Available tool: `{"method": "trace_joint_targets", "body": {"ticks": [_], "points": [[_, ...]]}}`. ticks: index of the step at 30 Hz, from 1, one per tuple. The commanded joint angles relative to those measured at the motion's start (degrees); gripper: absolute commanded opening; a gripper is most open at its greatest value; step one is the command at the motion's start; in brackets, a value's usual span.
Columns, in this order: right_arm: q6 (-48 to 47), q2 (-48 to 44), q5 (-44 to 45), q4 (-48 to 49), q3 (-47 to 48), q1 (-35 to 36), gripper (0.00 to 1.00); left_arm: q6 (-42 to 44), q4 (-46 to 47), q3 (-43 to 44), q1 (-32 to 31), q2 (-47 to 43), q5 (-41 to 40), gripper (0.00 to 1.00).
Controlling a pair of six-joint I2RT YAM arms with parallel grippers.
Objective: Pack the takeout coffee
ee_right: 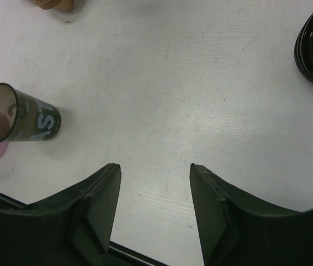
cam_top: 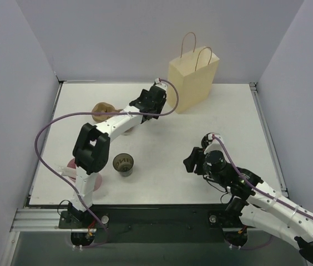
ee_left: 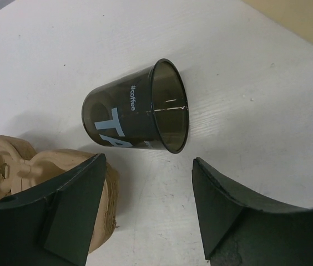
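— Which cup are you going for?

— The small dark see-through takeout coffee cup (ee_left: 126,119) printed "#coffee". In my left wrist view it sits on the white table (ee_left: 245,100) just ahead of my left gripper (ee_left: 148,160), a touch left of the midline. The brown moulded-pulp tray (ee_left: 18,172) is just beside it, and the upright tan paper bag (cam_top: 192,75) stands beyond.

— And your fingers?

— The left pair is spread wide with nothing between them. My right gripper (ee_right: 155,166) is spread too, and empty, over bare table.

— So what does the grasp turn on?

— The cup's long axis. Its base points left and its open mouth right, so the axis runs across my view, along the very line my left fingers close on. It looks to be lying on its side, though the lens angle may be fooling me. The overhead view cannot settle it, because my own forearm covers that spot. If it is lying down, I judge that closing as I stand would press base against rim, so the wrist wants turning first.

— Could the right arm help?

— It is well apart from that cup. A second dark cup (cam_top: 124,164) stands upright between my left arm and my right gripper. I see no lid on either. For the first cup, and for the bag, my left arm is nearer.
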Motion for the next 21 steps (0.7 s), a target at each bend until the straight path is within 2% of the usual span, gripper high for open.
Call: {"method": "trace_joint_targets", "body": {"ticks": [1,8,11,14,18,19,21], "points": [[-2.2,-0.46,2.36,-0.51,2.66,-0.48,0.53,6.95,1.94,7.11,-0.6,4.51,-6.45,0.73],[-3.78,0.25,2.71,-0.68,3.89,-0.57,0.53,14.07,1.86,14.93,-0.6,12.87,-11.21,0.73],[-4.05,-0.01,2.89,-0.77,4.07,-0.66,0.53,15.05,0.9,17.74,-0.25,15.6,-12.44,0.67],[-4.49,-0.1,3.24,-1.21,4.59,-0.74,0.53,14.52,0.63,17.05,0.01,15.78,-12.53,0.63],[-4.66,-0.36,3.5,-2.09,5.3,-0.83,0.53,14.26,1.51,15.9,0.1,15.25,-12.35,0.48],[-4.49,-0.45,3.5,-2.35,5.3,-0.75,0.53,14.08,1.25,15.9,0.19,15.17,-12.88,0.39],[-4.58,-0.89,3.59,-2.79,5.74,-0.75,0.53,13.64,1.07,15.29,0.19,14.99,-12.88,0.31]]}}
